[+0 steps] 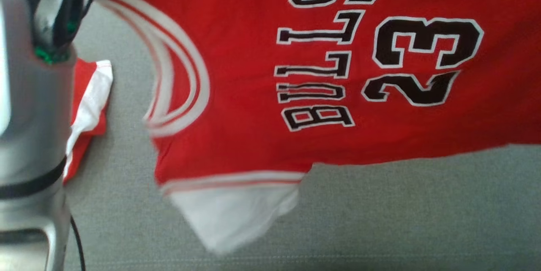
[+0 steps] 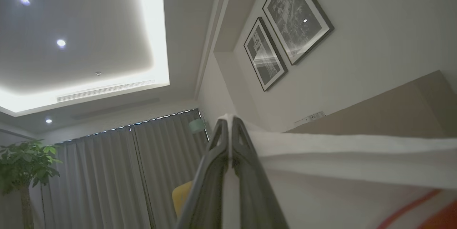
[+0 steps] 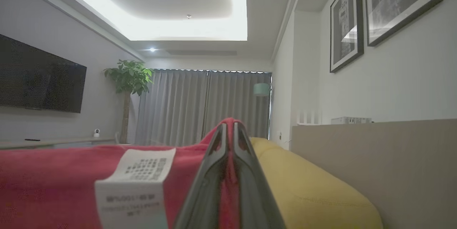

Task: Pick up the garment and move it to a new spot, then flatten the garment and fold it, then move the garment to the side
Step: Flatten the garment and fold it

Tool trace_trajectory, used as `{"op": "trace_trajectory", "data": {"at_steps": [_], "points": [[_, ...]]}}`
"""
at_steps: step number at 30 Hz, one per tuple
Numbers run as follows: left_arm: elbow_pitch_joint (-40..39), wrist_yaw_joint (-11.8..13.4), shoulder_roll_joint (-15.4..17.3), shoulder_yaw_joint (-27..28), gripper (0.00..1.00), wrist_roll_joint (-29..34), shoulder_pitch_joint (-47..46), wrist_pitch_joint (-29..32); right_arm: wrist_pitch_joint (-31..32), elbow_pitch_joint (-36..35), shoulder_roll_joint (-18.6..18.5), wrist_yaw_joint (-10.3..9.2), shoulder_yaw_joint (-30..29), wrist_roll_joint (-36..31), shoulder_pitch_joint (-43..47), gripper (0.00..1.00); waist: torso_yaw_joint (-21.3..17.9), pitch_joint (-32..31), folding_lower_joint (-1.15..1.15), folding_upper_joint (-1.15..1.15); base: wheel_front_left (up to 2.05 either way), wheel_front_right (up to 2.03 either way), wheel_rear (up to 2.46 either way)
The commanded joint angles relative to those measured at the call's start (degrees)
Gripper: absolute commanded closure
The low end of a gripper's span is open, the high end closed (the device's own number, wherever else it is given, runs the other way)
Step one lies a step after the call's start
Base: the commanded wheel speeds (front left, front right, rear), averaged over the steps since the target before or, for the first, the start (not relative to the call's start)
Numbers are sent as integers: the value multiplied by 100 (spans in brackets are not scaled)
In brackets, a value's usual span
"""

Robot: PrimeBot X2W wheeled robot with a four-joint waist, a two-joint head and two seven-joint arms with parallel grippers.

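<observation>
While left gripper pinches garment, right gripper does.

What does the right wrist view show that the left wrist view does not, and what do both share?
Right wrist view: a television and a white label on the garment. Left wrist view: the garment's white trim. Shared: left gripper and right gripper each shut on the garment, curtains, a plant, framed pictures.
</observation>
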Motion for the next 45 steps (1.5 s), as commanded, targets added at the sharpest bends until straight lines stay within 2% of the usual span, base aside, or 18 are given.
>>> {"op": "trace_trajectory", "data": {"at_steps": [1, 8, 11, 15, 19, 23, 30, 34, 37, 40, 45], "points": [[237, -35, 113, 139, 100, -76, -394, -3, 25, 167, -117, 43, 187, 131, -353, 100, -14, 98, 0, 0, 0, 0, 0], [2434, -104, -109, 143, 100, -148, -1398, -734, -670, 1992, 144, 43, 1004, 372, -1598, 100, -181, 377, 0, 0, 0, 0, 0], [3361, 25, -205, 214, 100, -78, -1935, -1122, -1253, 2951, 383, 43, 1409, 389, -2299, 100, -265, 473, 0, 0, 0, 0, 0], [4326, 167, -341, 301, 100, -44, -2474, -1341, -2123, 4209, 589, 43, 1874, 342, -3115, 100, -282, 785, 0, 0, 0, 0, 0], [5200, 181, -622, 408, 100, -211, -2533, -1391, -2854, 5454, 718, 43, 2426, 293, -3557, 100, -164, 1223, 0, 0, 0, 0, 0], [5758, 208, -885, 564, 100, -419, -2185, -1399, -3136, 6497, 950, 43, 2958, 483, -3652, 100, -60, 1716, 0, 0, 0, 0, 0], [6181, 173, -1084, 788, 100, -688, -1483, -1400, -3329, 7345, 1147, 43, 3578, 885, -3589, 100, -52, 2225, 0, 0, 0, 0, 0], [6257, 92, -1111, 763, 100, -595, -1190, -1401, -3395, 7401, 1119, 43, 3930, 1170, -3461, 100, -94, 2355, 0, 0, 0, 0, 0], [5947, 57, -1120, 859, 100, -521, -854, -1401, -3422, 7088, 885, 43, 4131, 1397, -3133, 100, -94, 2327, 0, 0, 0, 0, 0], [5533, 14, -1120, 1027, 100, -514, -406, -1401, -3425, 6666, 671, 43, 4088, 1532, -2692, 100, -100, 2200, 0, 0, 0, 0, 0], [4701, -122, -1090, 1160, 100, -393, 840, -1401, -3426, 6033, 387, 43, 4016, 1713, -1406, 100, -32, 1702, 0, 0, 0, 0, 0]]}}
